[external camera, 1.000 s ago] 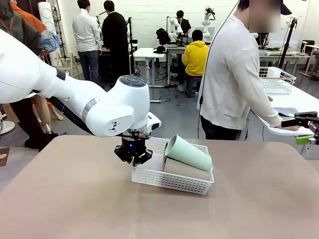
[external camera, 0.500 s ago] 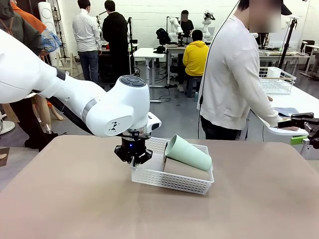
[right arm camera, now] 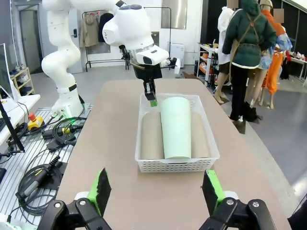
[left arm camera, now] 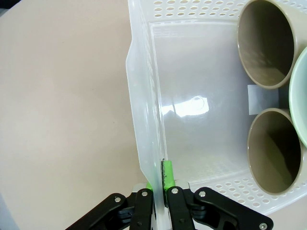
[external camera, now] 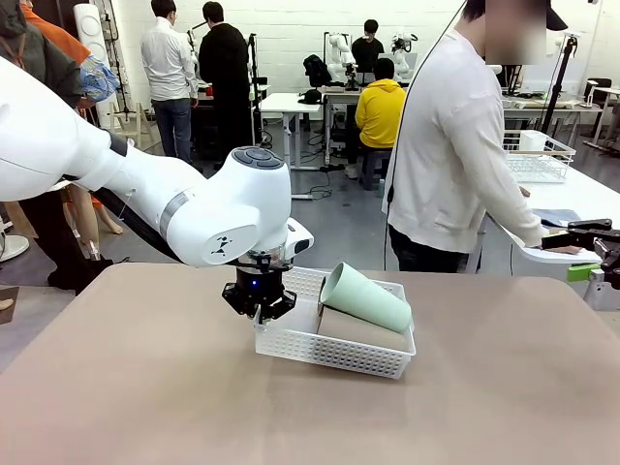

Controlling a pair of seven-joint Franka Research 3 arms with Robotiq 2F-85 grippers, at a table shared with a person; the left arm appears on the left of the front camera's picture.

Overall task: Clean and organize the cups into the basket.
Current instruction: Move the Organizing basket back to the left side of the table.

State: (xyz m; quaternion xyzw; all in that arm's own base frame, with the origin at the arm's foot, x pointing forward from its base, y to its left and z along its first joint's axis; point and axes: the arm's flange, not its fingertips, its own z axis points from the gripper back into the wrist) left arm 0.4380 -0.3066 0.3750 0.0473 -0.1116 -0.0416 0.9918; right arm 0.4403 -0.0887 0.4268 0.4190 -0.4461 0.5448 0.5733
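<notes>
Mint cup (external camera: 368, 297) atop brown cups (right arm camera: 152, 135)

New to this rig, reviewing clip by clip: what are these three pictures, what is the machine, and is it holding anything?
The machine is two white robot arms at a brown table. The front picture looks across the table at a standing person. The other two come from cameras on each arm's wrist, looking along its fingers.

On the table sits a white perforated basket. Inside lie two brown cups side by side, with a mint green cup resting on top of them.

The left gripper is shut on the basket's side wall, pinching it between green pads. The right gripper is open and holds nothing, away from the basket.
</notes>
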